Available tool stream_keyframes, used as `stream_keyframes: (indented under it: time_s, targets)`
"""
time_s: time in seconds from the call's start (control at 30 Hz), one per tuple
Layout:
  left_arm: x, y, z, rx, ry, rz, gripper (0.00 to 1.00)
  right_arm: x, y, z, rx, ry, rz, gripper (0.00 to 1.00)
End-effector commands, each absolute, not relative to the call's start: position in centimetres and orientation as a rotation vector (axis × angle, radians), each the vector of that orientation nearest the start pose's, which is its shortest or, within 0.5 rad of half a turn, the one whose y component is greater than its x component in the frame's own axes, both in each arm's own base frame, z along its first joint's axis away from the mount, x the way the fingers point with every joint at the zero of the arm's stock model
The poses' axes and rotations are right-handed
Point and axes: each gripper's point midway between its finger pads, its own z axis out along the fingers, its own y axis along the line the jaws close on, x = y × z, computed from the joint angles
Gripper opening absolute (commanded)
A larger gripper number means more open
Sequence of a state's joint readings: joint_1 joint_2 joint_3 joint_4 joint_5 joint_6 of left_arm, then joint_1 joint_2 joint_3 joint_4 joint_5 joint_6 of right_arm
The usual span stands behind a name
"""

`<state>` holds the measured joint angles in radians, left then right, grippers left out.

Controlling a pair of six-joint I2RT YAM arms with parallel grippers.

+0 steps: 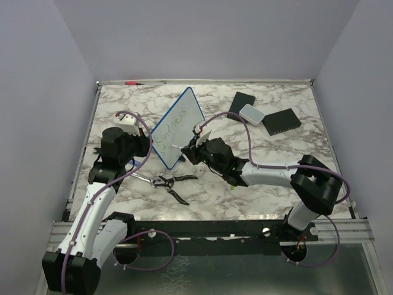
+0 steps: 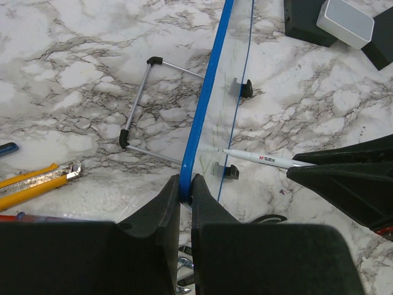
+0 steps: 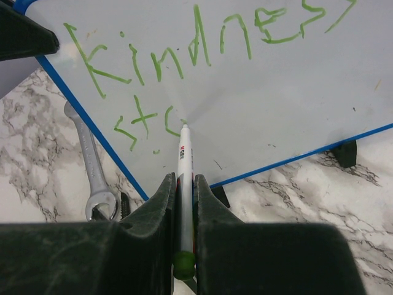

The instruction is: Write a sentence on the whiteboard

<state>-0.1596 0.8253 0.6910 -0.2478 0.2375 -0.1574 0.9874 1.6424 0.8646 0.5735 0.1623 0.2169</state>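
The whiteboard with a blue frame stands tilted on its stand near the table's middle. Its face carries the green sentence, reading "Kindness" above "st" and a started third letter. My left gripper is shut on the board's blue edge at its near left corner. My right gripper is shut on a white marker with a green end. The marker's tip touches the board just right of "st". The marker also shows in the left wrist view.
Pliers and a steel wrench lie on the marble in front of the board. Black pads and a white box sit at the back right. A yellow utility knife lies left of the board.
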Motion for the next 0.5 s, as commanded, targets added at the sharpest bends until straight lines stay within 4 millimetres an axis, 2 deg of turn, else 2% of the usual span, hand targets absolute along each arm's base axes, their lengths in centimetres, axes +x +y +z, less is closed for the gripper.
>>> stream_keyframes:
  time_s: [0.0, 0.47]
  targets:
    - [28.8, -9.6, 20.2, 0.181, 1.966, -0.435, 0.03, 28.7, 39.1, 13.7, -0.553, 1.790, 0.675, 0.01]
    - [28.9, -9.6, 20.3, 0.180, 1.964, -0.433, 0.03, 29.8, 40.0, 14.1, -0.534, 1.775, 0.653, 0.01]
